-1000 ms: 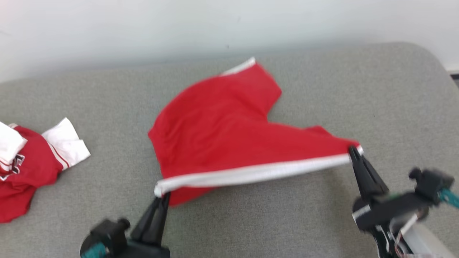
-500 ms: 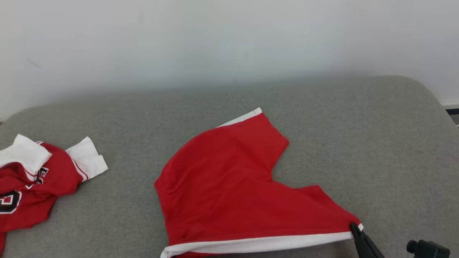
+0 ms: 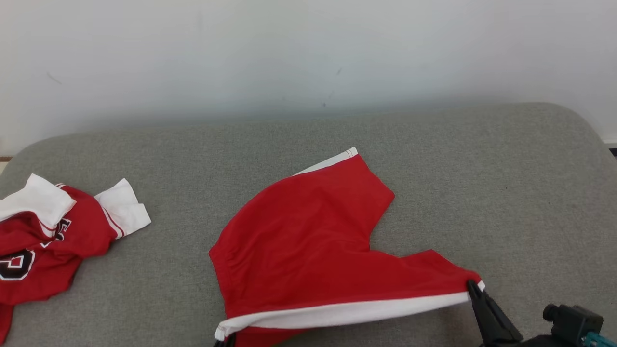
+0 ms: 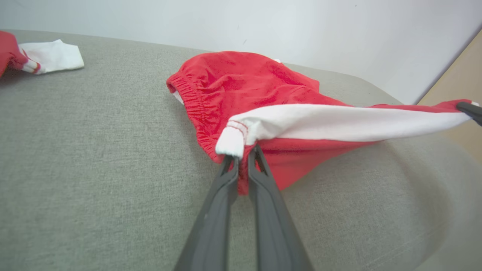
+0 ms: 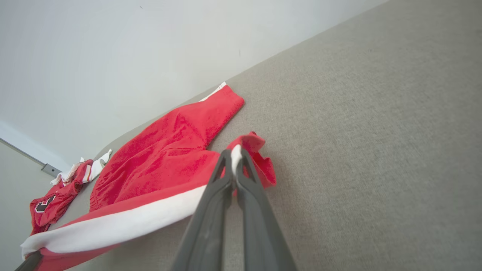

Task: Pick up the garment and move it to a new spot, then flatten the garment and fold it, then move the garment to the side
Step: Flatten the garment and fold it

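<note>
Red shorts (image 3: 299, 241) lie mid-way across the grey padded surface (image 3: 506, 193), well apart from a crumpled red-and-white jersey (image 3: 43, 236) at its left end.

Left tool (image 4: 243, 156): fingers pinched narrow on the waist-end corner of the white band (image 4: 339, 120). Right tool (image 5: 233, 154): fingers pressed together on the opposite corner of that band, at the leg hem.

Key relation: the band is stretched taut between the two tools, its long axis running left to right along the near edge of the shorts. This edge hangs just above the surface. The rest of the cloth trails away from both tools toward the wall (image 3: 308, 58) and rests on the padding. The far leg (image 3: 347, 168) angles off to the back.

Each arm holds its own end, so neither is nearer.

Judgement: flattening step in hand, fold not yet begun. The next move likely calls for both tools to travel together, keeping the band tight. Slack on one side would let the cloth bunch at the gathered waist (image 4: 192, 105).
</note>
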Motion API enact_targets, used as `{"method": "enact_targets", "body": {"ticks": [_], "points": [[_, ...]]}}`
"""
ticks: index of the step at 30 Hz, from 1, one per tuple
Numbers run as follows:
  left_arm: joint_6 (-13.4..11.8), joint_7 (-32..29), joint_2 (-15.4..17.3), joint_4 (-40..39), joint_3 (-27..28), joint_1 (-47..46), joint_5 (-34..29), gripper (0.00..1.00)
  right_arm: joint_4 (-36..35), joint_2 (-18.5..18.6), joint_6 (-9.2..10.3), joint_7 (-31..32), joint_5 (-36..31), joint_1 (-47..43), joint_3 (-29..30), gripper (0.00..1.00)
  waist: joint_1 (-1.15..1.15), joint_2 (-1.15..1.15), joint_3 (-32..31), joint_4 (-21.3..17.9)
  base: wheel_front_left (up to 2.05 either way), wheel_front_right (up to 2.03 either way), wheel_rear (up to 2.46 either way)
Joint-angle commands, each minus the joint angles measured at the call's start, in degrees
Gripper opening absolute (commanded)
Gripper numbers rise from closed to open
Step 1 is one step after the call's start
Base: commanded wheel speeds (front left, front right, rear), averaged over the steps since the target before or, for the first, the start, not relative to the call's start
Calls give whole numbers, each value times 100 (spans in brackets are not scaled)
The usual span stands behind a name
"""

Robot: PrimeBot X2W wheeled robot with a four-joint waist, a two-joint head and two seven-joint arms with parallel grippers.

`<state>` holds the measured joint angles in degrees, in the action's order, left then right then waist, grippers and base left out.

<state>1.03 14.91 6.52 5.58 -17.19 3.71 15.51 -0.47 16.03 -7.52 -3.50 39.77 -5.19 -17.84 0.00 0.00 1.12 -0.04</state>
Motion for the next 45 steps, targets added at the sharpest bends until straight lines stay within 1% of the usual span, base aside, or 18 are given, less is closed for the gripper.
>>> {"method": "enact_targets", "body": {"ticks": [1, 7, 11, 12, 13, 14, 15, 16, 17, 21, 30, 32, 39, 45], "points": [[36, 18, 11, -40, 69, -111, -65, 0, -44, 44, 5, -14, -76, 151, 8, 0, 0, 0, 35, -1, 0, 0, 0], [217, 18, -4, -103, 254, -658, -278, 0, 80, 140, 5, 30, -107, 958, -78, 0, 0, 0, 187, 71, 0, 0, 0], [312, 18, -39, 81, 347, -1131, -233, 0, 424, 187, 4, 92, -127, 1716, -197, 0, 0, 0, 333, 122, 0, 0, 0], [344, 18, -34, 222, 393, -1394, -240, 0, 678, 152, 4, 156, -80, 2167, -281, 0, 0, 0, 449, 128, 0, 0, 0], [344, 18, -34, 222, 393, -1394, -240, 0, 678, 152, 4, 156, -80, 2167, -281, 0, 0, 0, 449, 128, 0, 0, 0], [365, 17, -46, 318, 427, -1508, -198, 0, 805, 171, 4, 180, -117, 2409, -360, 0, 0, 0, 514, 131, 0, 0, 0], [388, 17, -40, 480, 455, -1764, -207, 0, 1120, 106, 4, 248, -40, 2902, -451, 0, 0, 0, 654, 135, 0, 0, 0], [388, 17, -40, 480, 455, -1764, -207, 0, 1120, 106, 4, 248, -40, 2902, -451, 0, 0, 0, 654, 135, 0, 0, 0], [412, 18, -34, 562, 473, -1877, -205, 0, 1277, 85, 4, 282, -5, 3131, -518, 0, 0, 0, 727, 145, 0, 0, 0], [470, 18, -39, 906, 472, -2344, -204, 0, 2005, 5, 4, 308, 115, 4070, -757, 0, 0, 0, 974, 210, 0, 0, 0], [534, 18, -96, 1557, 472, -3335, -202, 0, 3634, -256, 4, 239, 407, 5684, -1314, 0, 0, 0, 1536, 383, 0, 0, 0], [536, 18, -130, 1666, 442, -3532, -222, 0, 3956, -256, 4, 196, 411, 6017, -1452, 0, 0, 0, 1676, 438, 0, 0, 0], [531, 18, -259, 1926, 402, -3985, -278, 0, 5000, -326, 4, -14, 507, 6883, -1856, 0, 0, 0, 2066, 622, 0, 0, 0], [503, 18, -331, 1991, 330, -4223, -303, 0, 5695, -361, 4, -203, 630, 7294, -2129, 0, 0, 0, 2324, 745, 0, 0, 0]]}}
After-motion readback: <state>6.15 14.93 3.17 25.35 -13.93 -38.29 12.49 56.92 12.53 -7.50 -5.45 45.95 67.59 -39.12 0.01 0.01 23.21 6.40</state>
